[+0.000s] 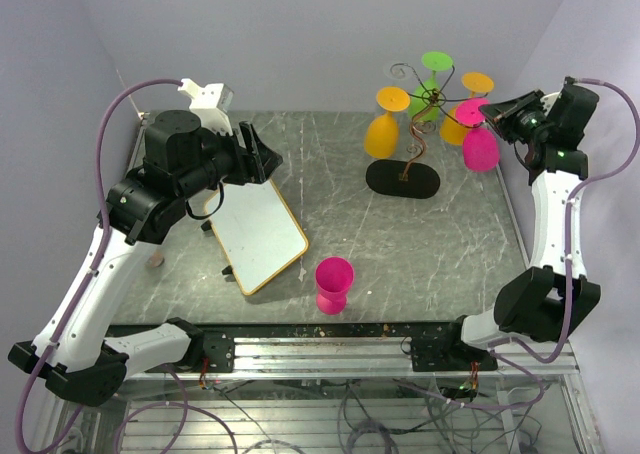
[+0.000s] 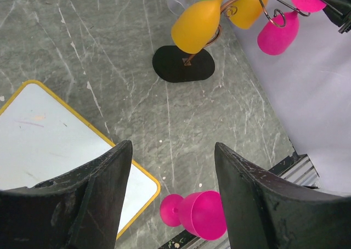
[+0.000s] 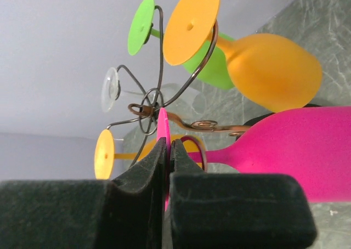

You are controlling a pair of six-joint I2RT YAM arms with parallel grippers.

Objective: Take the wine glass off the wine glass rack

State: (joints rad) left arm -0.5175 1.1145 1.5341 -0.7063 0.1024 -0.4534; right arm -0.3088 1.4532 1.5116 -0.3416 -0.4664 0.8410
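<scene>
The wine glass rack [image 1: 404, 177] stands at the back right on its black oval base, with glasses hanging upside down from its spiral arms: two orange, one green, one clear and one pink. My right gripper [image 1: 492, 109] is shut on the flat foot of the hanging pink wine glass [image 1: 480, 149]; in the right wrist view the foot [image 3: 163, 123] sits edge-on between the closed fingers, with the bowl [image 3: 307, 150] to the right. The stem still sits in the rack's spiral. My left gripper [image 2: 173, 188] is open and empty, high over the table's left.
A second pink glass [image 1: 334, 284] stands upright near the front edge, also in the left wrist view [image 2: 200, 213]. A white board with a yellow rim [image 1: 255, 229] lies left of centre. The lilac walls close in at the back and right.
</scene>
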